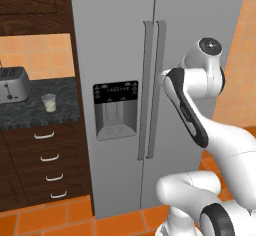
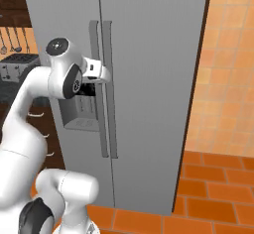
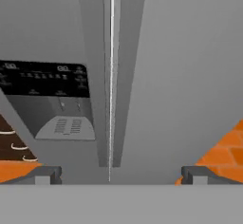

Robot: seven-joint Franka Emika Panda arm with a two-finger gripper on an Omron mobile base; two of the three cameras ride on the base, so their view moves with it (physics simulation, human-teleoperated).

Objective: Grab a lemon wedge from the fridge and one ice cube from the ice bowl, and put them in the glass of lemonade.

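A: What sits on the dark counter (image 1: 30, 112)?
B: A silver toaster (image 1: 14, 85), at 9 o'clock in the left base view.
A: And under it?
B: Dark wood drawers (image 1: 47, 162) with pale handles, at 8 o'clock. Orange floor tiles (image 2: 218, 188) lie at 5 o'clock in the right base view; utensils (image 2: 12, 39) hang at 10 o'clock.

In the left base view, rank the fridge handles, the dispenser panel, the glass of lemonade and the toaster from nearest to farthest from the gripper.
1. Fridge handles: right at the gripper, where the two doors meet.
2. Dispenser panel: on the left door, just left of the handles.
3. Glass of lemonade: on the dark counter left of the fridge.
4. Toaster: far left on that counter.
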